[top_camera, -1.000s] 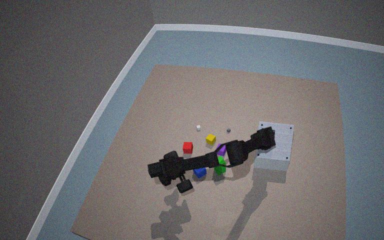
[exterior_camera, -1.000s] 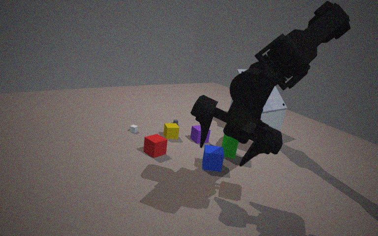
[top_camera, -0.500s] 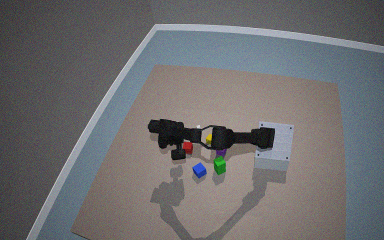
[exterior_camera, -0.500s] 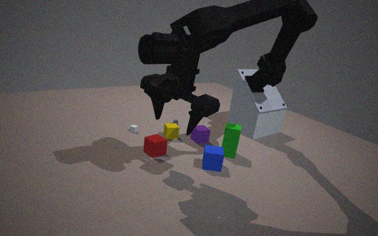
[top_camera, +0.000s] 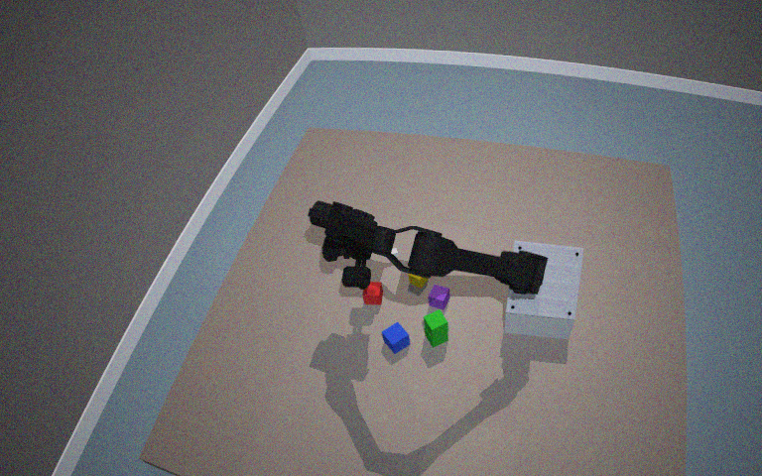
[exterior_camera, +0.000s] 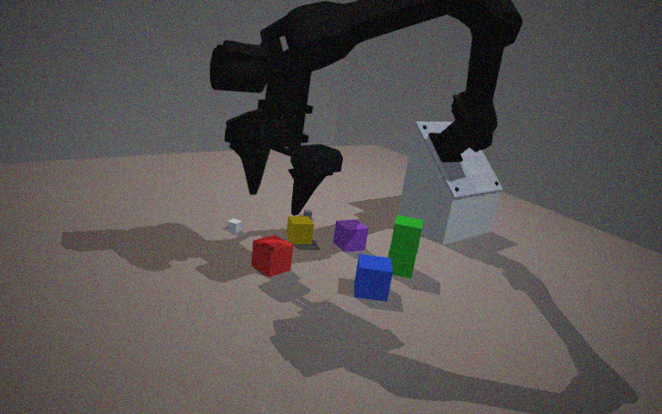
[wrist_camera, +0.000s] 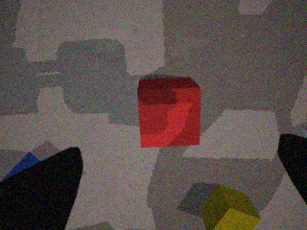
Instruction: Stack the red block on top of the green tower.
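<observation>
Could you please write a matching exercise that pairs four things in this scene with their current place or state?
Things:
1. red block
2. green tower
3. gripper
4. blue block

Places or states:
A. upright beside the white arm base
B. on the table, centred in the wrist view
C. open, raised above the blocks
D. just in front of the tower in the exterior view

Pairs: 1-B, 2-A, 3-C, 4-D
</observation>
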Tool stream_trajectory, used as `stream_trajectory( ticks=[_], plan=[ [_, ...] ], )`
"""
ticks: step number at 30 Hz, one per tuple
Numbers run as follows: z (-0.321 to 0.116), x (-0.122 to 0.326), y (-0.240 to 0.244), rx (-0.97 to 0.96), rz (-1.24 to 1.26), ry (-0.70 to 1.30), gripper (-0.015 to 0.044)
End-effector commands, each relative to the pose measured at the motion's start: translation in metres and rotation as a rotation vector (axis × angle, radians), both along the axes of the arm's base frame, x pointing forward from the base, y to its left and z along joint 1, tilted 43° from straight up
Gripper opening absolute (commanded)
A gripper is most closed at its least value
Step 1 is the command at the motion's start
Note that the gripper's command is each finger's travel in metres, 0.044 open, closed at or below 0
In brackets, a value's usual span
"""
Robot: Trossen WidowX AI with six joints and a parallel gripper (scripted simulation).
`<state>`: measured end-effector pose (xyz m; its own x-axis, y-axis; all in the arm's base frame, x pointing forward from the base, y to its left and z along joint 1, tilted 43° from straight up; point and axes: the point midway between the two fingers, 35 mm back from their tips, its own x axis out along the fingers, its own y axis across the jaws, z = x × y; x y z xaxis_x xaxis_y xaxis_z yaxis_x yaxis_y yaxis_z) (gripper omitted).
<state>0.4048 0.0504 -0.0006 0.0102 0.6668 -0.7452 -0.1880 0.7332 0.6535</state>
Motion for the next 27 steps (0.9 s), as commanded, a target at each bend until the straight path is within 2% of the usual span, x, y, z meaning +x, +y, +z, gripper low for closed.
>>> stream_trajectory(
  ticks=[1, 27],
  plan=[
    [-0.022, -0.005, 0.02, 0.008, 0.003, 0.022, 0.044],
    [-0.056, -0.006, 0.051, 0.01, 0.003, 0.023, 0.044]
  ],
)
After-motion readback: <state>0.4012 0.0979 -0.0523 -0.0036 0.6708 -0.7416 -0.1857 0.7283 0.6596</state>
